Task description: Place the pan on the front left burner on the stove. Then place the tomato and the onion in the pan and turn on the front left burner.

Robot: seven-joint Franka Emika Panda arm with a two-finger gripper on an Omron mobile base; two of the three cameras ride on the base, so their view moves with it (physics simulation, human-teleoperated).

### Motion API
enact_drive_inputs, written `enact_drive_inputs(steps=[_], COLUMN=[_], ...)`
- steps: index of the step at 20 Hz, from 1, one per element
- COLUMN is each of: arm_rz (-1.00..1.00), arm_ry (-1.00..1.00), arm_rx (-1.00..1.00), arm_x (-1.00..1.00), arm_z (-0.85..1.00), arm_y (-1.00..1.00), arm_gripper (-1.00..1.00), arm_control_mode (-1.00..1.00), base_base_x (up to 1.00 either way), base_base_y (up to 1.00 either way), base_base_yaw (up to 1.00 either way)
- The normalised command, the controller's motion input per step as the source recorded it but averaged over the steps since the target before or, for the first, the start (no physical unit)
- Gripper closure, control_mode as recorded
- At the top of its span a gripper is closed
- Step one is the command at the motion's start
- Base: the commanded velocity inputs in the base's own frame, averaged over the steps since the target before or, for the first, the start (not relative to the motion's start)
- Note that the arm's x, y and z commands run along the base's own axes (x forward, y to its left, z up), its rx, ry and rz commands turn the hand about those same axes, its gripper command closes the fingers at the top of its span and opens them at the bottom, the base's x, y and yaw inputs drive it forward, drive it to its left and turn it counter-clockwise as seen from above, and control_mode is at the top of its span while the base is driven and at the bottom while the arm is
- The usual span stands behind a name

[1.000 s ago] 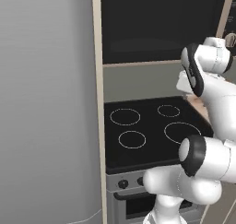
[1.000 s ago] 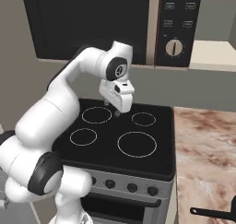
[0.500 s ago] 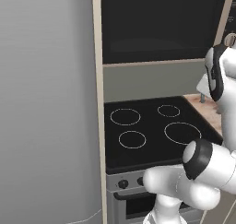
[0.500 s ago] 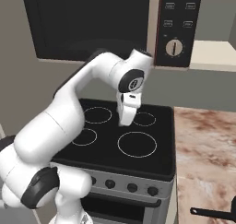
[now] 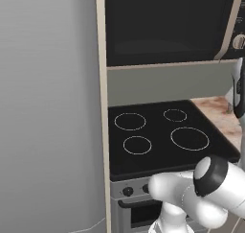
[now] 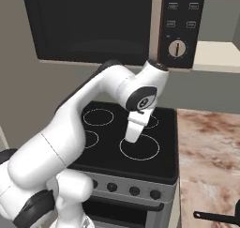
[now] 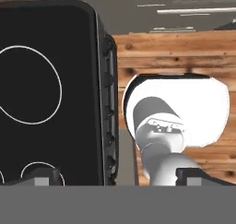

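The stove (image 5: 162, 155) has a black glass top with four white rings. Its front left burner (image 5: 137, 145) is the small ring near the front, bare; in the right base view the front left burner (image 6: 92, 139) is partly behind my arm. My gripper (image 6: 131, 138) hangs fingers-down over the large front right ring (image 6: 139, 147). In the hand view the gripper (image 7: 119, 178) is open, its tips far apart with nothing between them. The pan's black handle (image 6: 213, 216) lies on the counter at the lower right, its bowl mostly cut off. Tomato and onion are out of view.
A mottled brown counter (image 6: 206, 152) runs to the right of the stove. A built-in microwave (image 6: 98, 23) with a dial panel (image 6: 178, 48) hangs above the cooktop. A grey wall and a wood panel edge (image 5: 101, 107) bound the stove on the left. Knobs (image 6: 123, 188) line the front.
My arm has swung right and forward across the cooktop, from over the back rings to over the front right ring. The jaws stayed open.
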Motion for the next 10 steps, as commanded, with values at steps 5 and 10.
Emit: enact_drive_inputs(steps=[5, 10], arm_rz=[-0.16, -0.09], arm_ry=[0.06, 0.02], arm_rx=[-0.01, -0.02], arm_x=[-0.26, -0.28], arm_z=[0.00, -0.05], arm_y=[-0.51, -0.41], arm_gripper=[-1.00, -1.00], arm_control_mode=[-1.00, -1.00], base_base_x=[0.00, 0.00], base_base_y=[0.00, 0.00], base_base_yaw=[0.00, 0.00])
